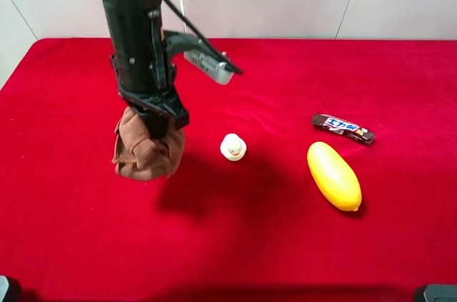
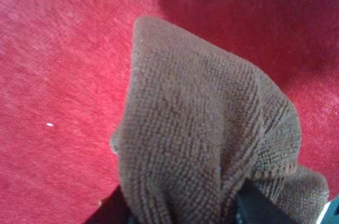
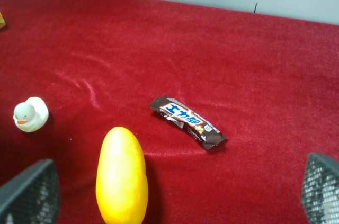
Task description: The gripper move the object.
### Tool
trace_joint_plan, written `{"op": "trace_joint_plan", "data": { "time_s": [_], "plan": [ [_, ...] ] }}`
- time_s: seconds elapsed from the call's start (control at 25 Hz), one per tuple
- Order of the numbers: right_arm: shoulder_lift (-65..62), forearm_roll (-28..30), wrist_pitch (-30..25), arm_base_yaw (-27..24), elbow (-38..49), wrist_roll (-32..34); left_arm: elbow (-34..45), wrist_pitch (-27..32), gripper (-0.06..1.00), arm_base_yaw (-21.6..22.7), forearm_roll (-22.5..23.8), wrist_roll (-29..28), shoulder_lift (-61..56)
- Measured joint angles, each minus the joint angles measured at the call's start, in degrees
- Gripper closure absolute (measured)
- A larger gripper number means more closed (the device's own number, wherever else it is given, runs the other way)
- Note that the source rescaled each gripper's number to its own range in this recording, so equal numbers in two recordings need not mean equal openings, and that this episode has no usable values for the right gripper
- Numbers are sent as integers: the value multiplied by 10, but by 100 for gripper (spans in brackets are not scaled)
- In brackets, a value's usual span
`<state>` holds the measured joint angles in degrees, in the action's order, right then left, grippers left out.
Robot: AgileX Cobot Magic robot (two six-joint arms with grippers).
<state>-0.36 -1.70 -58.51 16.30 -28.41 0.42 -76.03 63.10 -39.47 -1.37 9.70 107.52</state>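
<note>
Left black gripper (image 1: pixel 160 126) clamps a rumpled brown terry cloth towel (image 1: pixel 145 152), apparently lifted off the red cloth table (image 1: pixel 285 238); keep grip firm, travel slowly.

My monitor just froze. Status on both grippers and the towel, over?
Left gripper shut on brown towel, bunched, apparently lifted. Right gripper open, empty. Toy duck close beside towel, toward right arm's side.

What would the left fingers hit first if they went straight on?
Probably the red tablecloth: the left fingers point down, and the brown towel they hold would touch first; nothing else shows below.
</note>
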Motion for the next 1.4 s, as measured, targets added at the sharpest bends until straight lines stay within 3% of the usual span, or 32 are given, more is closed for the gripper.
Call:
{"op": "trace_joint_plan", "data": {
  "time_s": [0.56,1.4],
  "plan": [
    [0,0,1,0,0,0,-147,27,94,-29,48,-4,20],
    [0,0,0,0,0,0,-474,31,94,-71,61,22,227]
  ]
}}
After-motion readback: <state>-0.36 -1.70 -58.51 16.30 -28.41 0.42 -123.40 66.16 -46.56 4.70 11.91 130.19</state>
